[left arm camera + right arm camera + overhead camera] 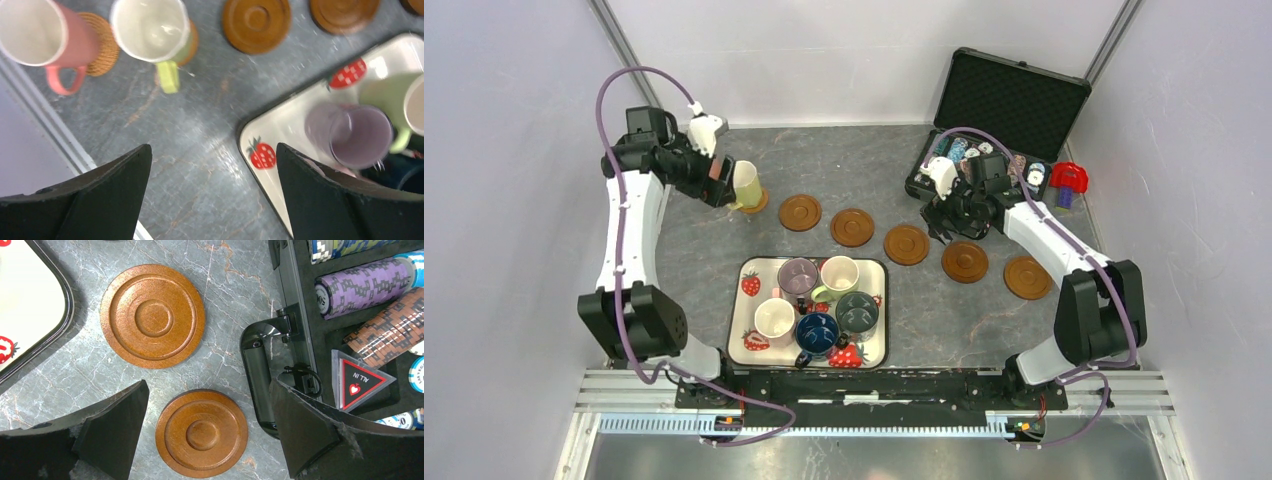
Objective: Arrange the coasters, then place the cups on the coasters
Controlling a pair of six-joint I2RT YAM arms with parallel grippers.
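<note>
In the left wrist view a pink cup (pixel 35 35) stands on a woven coaster (pixel 104 44), and beside it a cream cup with a green handle (pixel 150 27) stands on another coaster. My left gripper (pixel 214 147) is open and empty above bare table, just clear of the cream cup (pixel 746 185). Several more brown coasters (pixel 800 212) (pixel 906 244) lie in a row running right. The strawberry tray (pixel 754 352) holds a mauve cup (pixel 798 275), a cream cup (pixel 839 273), a dark grey-green cup (pixel 857 311) and a dark blue cup (pixel 817 333). My right gripper (pixel 208 385) is open over one coaster (pixel 201 433).
An open black case of poker chips (pixel 994 130) stands at the back right, its handle (pixel 257 375) close to my right fingers. A red object (pixel 1069 180) sits next to the case. Side walls close in the table on the left and right.
</note>
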